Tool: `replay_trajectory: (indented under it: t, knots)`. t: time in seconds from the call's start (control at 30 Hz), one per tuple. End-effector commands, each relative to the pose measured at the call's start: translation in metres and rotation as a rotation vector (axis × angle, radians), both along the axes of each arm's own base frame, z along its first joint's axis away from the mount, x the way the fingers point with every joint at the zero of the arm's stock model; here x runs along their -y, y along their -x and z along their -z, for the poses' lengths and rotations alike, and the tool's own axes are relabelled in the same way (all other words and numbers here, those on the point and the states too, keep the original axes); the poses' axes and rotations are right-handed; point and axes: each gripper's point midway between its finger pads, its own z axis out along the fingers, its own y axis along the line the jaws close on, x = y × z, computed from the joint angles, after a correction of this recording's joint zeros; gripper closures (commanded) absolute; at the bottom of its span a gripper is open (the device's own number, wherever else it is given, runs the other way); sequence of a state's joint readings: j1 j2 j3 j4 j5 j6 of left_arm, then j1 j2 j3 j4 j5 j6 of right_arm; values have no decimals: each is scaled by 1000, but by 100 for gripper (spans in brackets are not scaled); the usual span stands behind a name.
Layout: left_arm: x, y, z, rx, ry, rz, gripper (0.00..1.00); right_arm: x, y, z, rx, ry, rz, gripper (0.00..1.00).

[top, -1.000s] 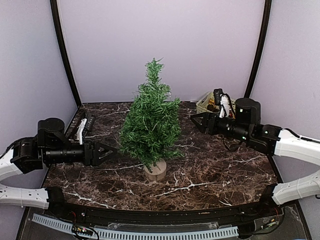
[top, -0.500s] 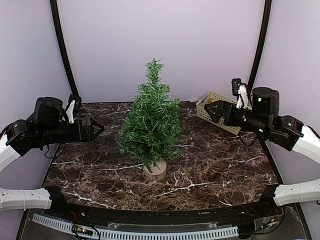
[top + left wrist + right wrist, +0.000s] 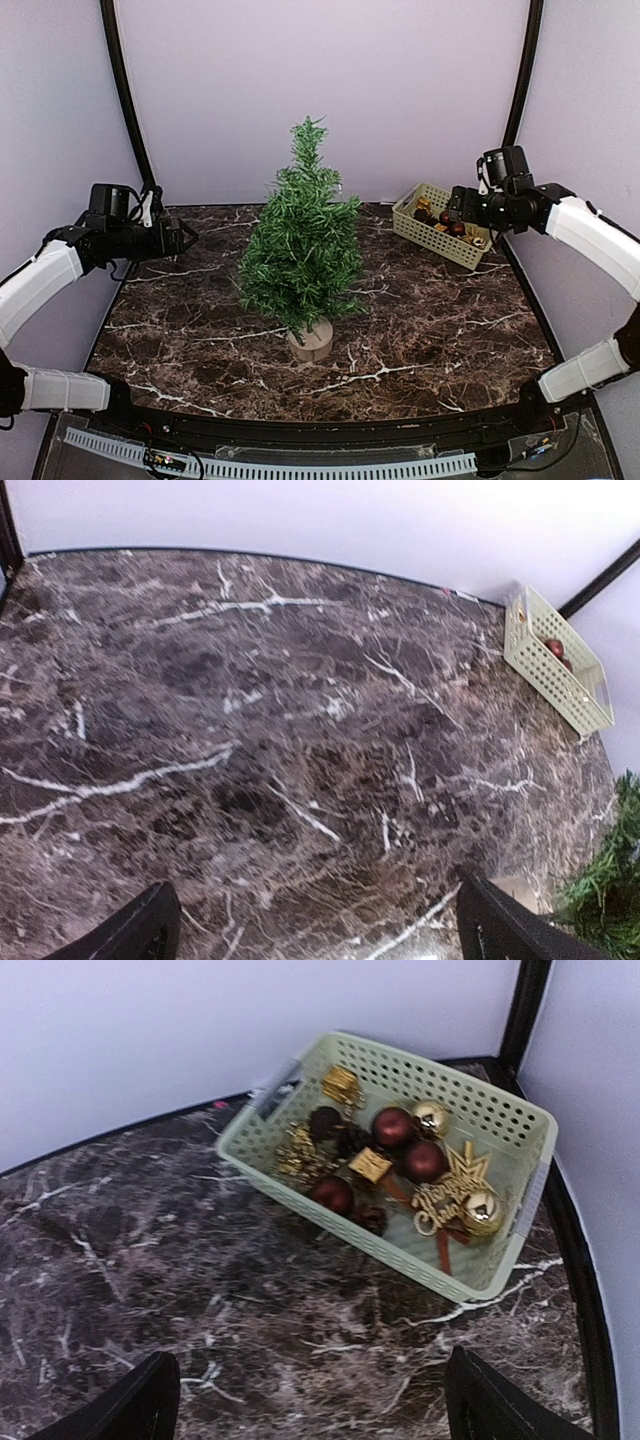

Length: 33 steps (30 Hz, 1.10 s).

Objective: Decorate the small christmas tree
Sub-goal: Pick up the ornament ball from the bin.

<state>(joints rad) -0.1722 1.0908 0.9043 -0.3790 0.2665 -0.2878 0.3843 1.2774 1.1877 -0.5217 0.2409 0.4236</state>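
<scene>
The small christmas tree (image 3: 303, 245) stands upright mid-table on its pale wooden stump (image 3: 311, 341); its needles show at the right edge of the left wrist view (image 3: 612, 880). No ornaments hang on it. My left gripper (image 3: 186, 238) is raised at the far left, open and empty, pointing toward the tree. In its wrist view the left gripper (image 3: 315, 930) shows only two wide-apart fingertips over bare marble. My right gripper (image 3: 452, 212) hovers open and empty at the back right, near the pale green basket (image 3: 437, 241). Below the right gripper (image 3: 312, 1400) lies marble, with the basket (image 3: 310, 1201) ahead.
The basket (image 3: 560, 675) holds dark red balls (image 3: 425, 1161), gold balls (image 3: 480, 1209), small gold gift boxes (image 3: 369, 1164) and a gold star ornament (image 3: 450, 1188). Black frame posts rise at the back corners (image 3: 517, 95). White walls close the table on three sides.
Both arms have pulled back from the tree toward the table's sides. The right gripper now hangs by the basket. Both grippers have opened wider.
</scene>
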Motion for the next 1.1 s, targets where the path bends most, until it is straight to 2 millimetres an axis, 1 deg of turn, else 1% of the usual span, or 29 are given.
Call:
replay_trajectory:
  t: [0.0, 0.1, 0.13, 0.23, 0.4, 0.5, 0.53, 0.57, 0.67, 0.73, 0.9, 1.07]
  knots:
    - [-26, -21, -30, 210, -121, -18, 1, 25, -45, 23, -40, 20, 12, 9]
    - [-38, -22, -28, 247, -215, -39, 1, 44, -78, 46, -77, 35, 41, 13]
    - [-42, -22, -23, 248, -247, -44, 1, 49, -89, 54, -88, 43, 50, 15]
    - [-50, -22, -16, 238, -291, -67, 1, 61, -121, 71, -99, 60, 70, 18]
    - [-53, -23, -10, 217, -316, -68, 2, 77, -170, 103, -119, 80, 102, 21]
    - [-50, -24, -6, 200, -309, -52, 4, 86, -194, 126, -146, 79, 109, 23]
    - [-50, -25, -4, 192, -310, -51, 4, 89, -200, 141, -169, 85, 113, 23]
    - [-48, -25, -4, 188, -307, -45, 5, 92, -208, 145, -170, 89, 117, 23]
    - [-48, -27, -2, 176, -308, -42, 7, 98, -219, 165, -204, 105, 124, 26]
    - [-48, -27, -3, 180, -306, -42, 7, 101, -223, 176, -219, 122, 130, 26]
    - [-48, -27, -6, 194, -300, -46, 7, 111, -231, 196, -237, 137, 146, 26]
    - [-44, -29, -5, 190, -259, -50, 7, 112, -237, 212, -246, 117, 125, 27]
